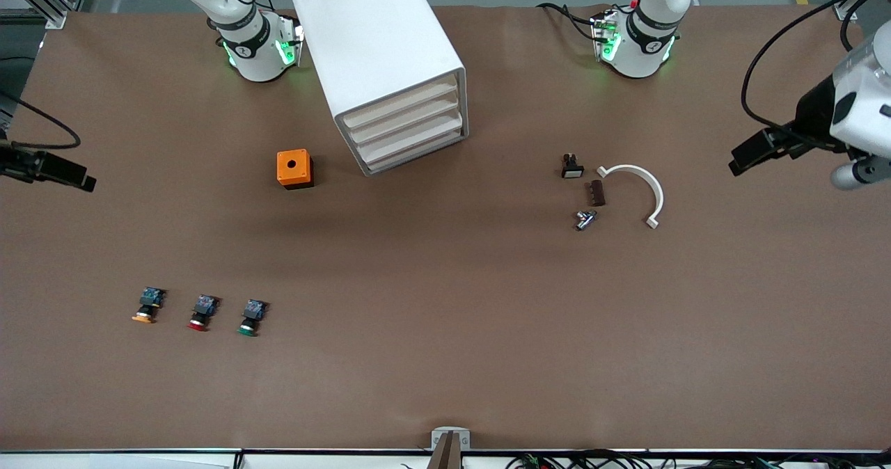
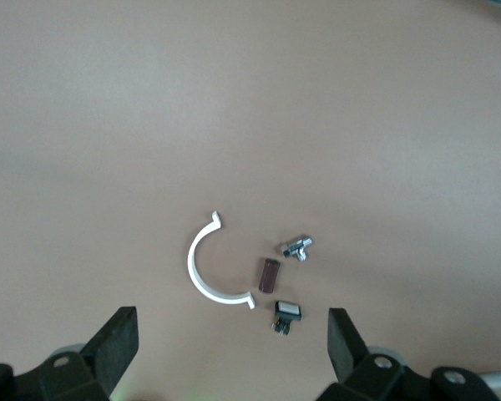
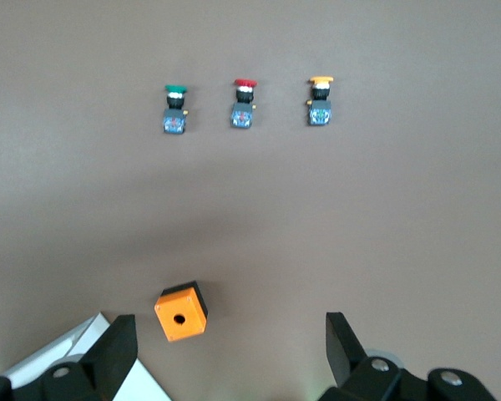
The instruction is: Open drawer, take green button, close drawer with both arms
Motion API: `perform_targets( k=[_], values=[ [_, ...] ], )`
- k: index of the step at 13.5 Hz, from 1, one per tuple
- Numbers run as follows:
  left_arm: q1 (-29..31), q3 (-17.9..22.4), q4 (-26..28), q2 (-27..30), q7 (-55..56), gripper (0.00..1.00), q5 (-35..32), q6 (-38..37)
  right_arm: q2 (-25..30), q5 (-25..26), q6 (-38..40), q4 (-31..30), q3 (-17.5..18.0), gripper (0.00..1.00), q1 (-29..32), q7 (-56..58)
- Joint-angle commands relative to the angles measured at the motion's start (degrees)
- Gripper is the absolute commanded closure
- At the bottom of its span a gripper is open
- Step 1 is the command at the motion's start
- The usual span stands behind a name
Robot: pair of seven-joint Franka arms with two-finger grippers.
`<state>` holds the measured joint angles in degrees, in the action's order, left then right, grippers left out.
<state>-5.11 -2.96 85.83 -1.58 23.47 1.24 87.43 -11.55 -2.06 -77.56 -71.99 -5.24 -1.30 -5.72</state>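
Note:
The white cabinet [image 1: 379, 44] stands at the back middle of the table, and its three drawers [image 1: 411, 131] are all shut. The green-capped button [image 1: 250, 318] lies on the table nearer the front camera, toward the right arm's end; it also shows in the right wrist view [image 3: 175, 109]. My right gripper [image 1: 76, 175] hangs high in the air, open and empty [image 3: 230, 334], above the orange box. My left gripper [image 1: 748, 154] hangs high, open and empty [image 2: 231, 334], above a group of small parts.
A red-capped button [image 1: 202, 314] and an orange-capped button [image 1: 148, 305] lie beside the green one. An orange box with a hole [image 1: 294, 168] sits beside the cabinet. A white arc [image 1: 637, 187], a brown piece [image 1: 596, 193], a small switch [image 1: 572, 166] and a metal part [image 1: 585, 219] lie toward the left arm's end.

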Motion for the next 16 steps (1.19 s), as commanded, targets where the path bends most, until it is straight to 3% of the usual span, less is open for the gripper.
perform_targets(
  k=[1,9,16],
  values=[
    [4.3,-4.5,8.5,7.6,-1.2,0.00,-1.2,1.0,4.7,0.3,0.6,-4.1,0.4,0.00,0.1,2.4],
    [7.7,-4.6,9.8,10.2,-13.6,0.00,-1.2,1.4,14.9,0.8,-5.3,-17.2,0.1,0.00,0.6,4.3],
    [7.7,-4.2,6.6,7.4,-13.5,0.00,-1.3,1.0,17.9,0.4,-6.1,-19.2,0.1,0.00,2.3,4.5]
  ],
)
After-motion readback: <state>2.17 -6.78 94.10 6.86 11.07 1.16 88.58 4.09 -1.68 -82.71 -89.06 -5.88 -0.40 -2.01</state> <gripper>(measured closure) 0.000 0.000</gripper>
